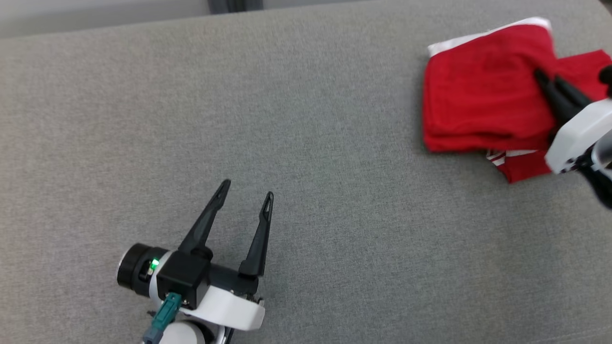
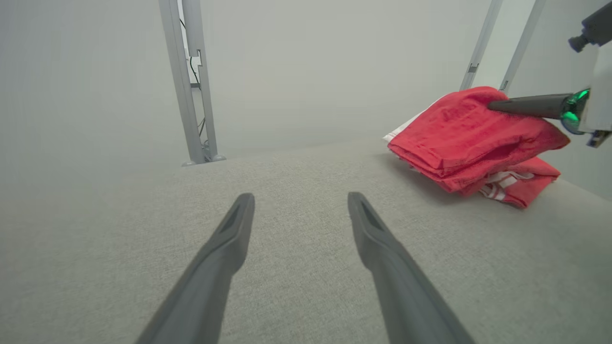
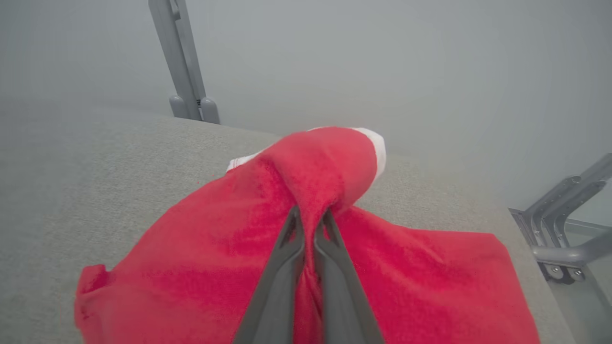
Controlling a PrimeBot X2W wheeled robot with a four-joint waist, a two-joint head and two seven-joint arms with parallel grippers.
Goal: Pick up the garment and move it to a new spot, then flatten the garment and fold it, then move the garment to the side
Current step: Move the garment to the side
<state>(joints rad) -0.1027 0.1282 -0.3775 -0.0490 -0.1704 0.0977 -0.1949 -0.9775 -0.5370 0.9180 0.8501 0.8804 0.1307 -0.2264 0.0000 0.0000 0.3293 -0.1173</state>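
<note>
Red folded cloth garment (image 1: 483, 95): white-trimmed edge toward far side of grey fabric surface (image 1: 306, 119).
Right gripper (image 1: 547, 76): clamped on its fold.
Left gripper (image 1: 247, 188): fingers spread, well apart.

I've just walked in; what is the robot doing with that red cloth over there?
The robot is handling a folded red garment with white trim, at the far right of the grey padded surface. Its right gripper is shut on a fold at the garment's top, which stands a little raised while the lower layers lie on the surface. The left gripper is open and holds nothing, above bare surface well apart from the garment.
</note>
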